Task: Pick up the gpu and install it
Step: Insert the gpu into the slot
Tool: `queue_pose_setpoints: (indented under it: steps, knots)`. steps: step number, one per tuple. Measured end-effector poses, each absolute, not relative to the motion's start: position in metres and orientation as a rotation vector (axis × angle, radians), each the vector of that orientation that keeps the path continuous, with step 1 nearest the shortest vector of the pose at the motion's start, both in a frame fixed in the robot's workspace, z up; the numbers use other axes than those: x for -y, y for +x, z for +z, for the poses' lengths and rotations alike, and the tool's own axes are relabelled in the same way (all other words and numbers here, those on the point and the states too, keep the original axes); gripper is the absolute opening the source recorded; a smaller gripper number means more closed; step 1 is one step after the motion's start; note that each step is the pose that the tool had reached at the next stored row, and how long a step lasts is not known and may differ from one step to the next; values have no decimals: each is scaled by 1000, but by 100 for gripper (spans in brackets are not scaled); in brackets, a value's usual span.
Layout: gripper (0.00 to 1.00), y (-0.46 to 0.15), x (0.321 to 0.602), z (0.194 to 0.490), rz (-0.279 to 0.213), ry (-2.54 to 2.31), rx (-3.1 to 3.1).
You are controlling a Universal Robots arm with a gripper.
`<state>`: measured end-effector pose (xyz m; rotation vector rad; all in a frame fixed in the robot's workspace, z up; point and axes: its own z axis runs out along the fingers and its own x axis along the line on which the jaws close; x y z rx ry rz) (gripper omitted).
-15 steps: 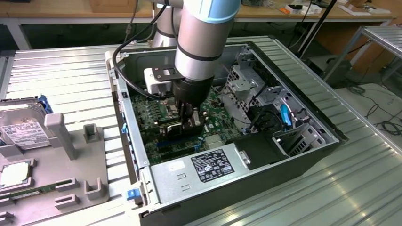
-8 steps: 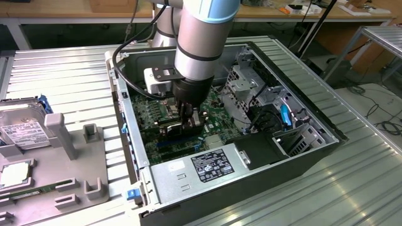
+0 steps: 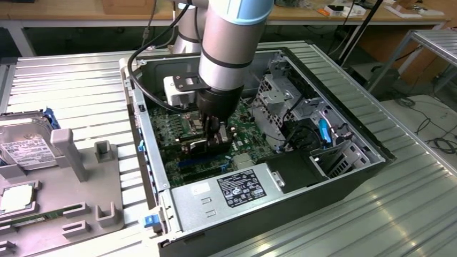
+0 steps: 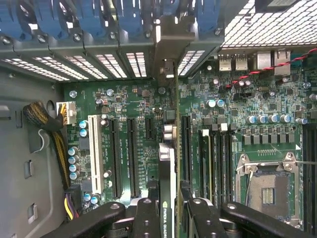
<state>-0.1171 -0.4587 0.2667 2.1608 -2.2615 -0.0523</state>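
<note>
The tool [image 4: 168, 210] grips the gpu [image 4: 170, 163] by its upper edge, holding it edge-on above the motherboard [image 4: 124, 114] inside the open computer case [image 3: 371, 144]. The card's metal bracket [image 4: 168, 47] sits at the rear slot openings, apparently so its connector can line up with a slot.

You see the gpu [image 4: 170, 163] edge-on: a green circuit board with a dull silver metal end bracket, gripped between matt black plastic-looking fingers [image 4: 146, 218]. Your arm [image 3: 232, 43] has a smooth satin grey shell. The motherboard [image 4: 124, 109] is glossy green. The computer case [image 3: 335, 176] is matt dark outside, bare grey metal inside. The table [image 3: 71, 91] is ribbed, shiny metal. The hard drive [image 3: 25, 142] at the exterior view's left looks silver with a white paper label.
</note>
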Motion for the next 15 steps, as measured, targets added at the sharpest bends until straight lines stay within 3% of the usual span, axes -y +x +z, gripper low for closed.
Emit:
queue_pose_setpoints:
  steps: [15]
  knots:
    - [27,-117,457,264,-52,2169,2253]
